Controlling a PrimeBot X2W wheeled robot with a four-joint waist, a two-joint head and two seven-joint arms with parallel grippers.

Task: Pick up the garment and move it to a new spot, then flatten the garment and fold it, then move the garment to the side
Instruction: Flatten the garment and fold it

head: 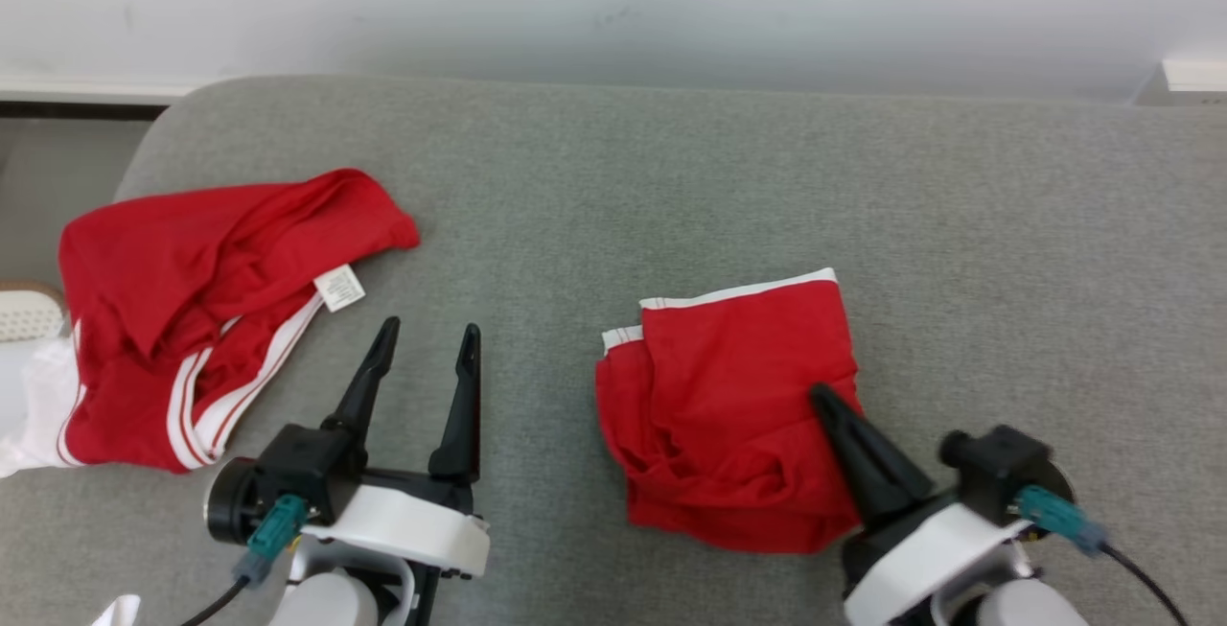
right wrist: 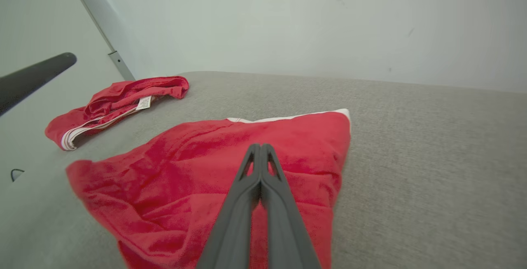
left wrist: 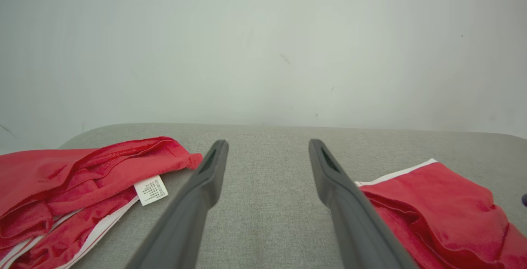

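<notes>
Moving with fingers pressed together, holding nothing, right gripper (head: 824,401) is over the folded red cloth garment (head: 729,386); left gripper (head: 429,329) gapes empty just left of it. Risk: one-sided sliding likely bunches the fold.

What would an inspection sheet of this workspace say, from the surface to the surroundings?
Surface: grey cushion, fabric-covered.
Job's things: folded red garment, white-edged, lying right of centre.
Clutter: crumpled red garment with white label at left; white cloth beside it.
Grippers: left gripper open above bare cushion; right gripper shut, over the folded garment.
Cables: teal-plugged cable at each wrist.
Surroundings: white wall behind.
</notes>
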